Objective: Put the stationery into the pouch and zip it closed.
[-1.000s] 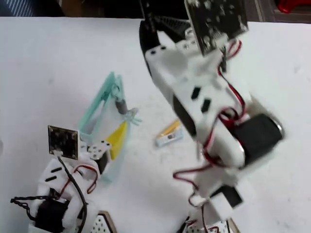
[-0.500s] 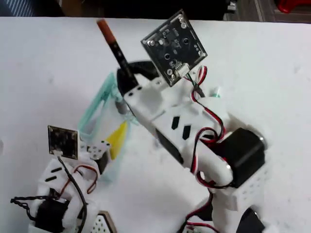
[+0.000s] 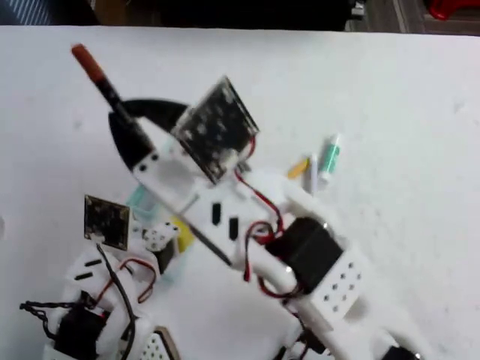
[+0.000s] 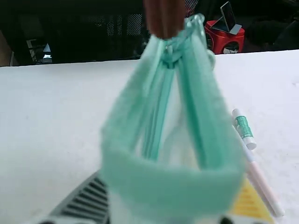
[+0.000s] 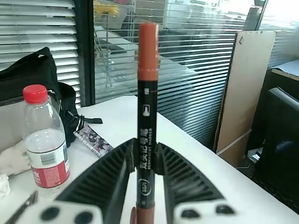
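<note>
- Black round marker (image 3: 101, 75), orange-brown cap, white print on barrel, upper left of high view; pinched by right gripper (image 5: 145, 161), ribbed black jaws tight on barrel.
- Mint fabric pouch (image 4: 168, 154), soft, mouth gaping, zip tracks apart; lower left, partly under right arm, at left gripper (image 3: 178, 238). Its grip state: held by left gripper.
- White glue stick, green label, lying on white table (image 3: 420, 90) right of centre, well apart from pouch.
</note>
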Motion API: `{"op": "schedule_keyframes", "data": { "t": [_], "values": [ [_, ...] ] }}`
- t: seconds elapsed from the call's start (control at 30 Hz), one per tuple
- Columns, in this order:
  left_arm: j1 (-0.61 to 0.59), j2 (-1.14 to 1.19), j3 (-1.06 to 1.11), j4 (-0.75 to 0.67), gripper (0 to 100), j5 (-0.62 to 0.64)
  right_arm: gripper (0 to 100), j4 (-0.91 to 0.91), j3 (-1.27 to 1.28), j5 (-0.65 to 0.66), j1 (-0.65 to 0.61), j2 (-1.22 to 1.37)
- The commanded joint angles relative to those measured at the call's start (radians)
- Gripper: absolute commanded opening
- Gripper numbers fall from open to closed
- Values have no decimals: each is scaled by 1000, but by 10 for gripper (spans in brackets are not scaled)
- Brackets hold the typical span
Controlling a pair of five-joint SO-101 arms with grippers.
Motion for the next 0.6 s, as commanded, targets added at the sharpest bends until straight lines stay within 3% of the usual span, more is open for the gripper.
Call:
{"op": "schedule_keyframes", "data": {
  "t": [0.0, 0.17, 0.4, 0.57],
  "values": [
    [18, 12, -28, 3, 259, 8, 17, -76, 129, -3, -7, -105],
    [18, 12, -28, 3, 259, 8, 17, -179, 319, -3, -7, -194],
    [16, 12, -28, 3, 260, 8, 27, -174, 400, -3, -8, -294],
    [16, 12, -28, 3, 260, 8, 246, -79, 396, -3, -8, -334]
  ]
}}
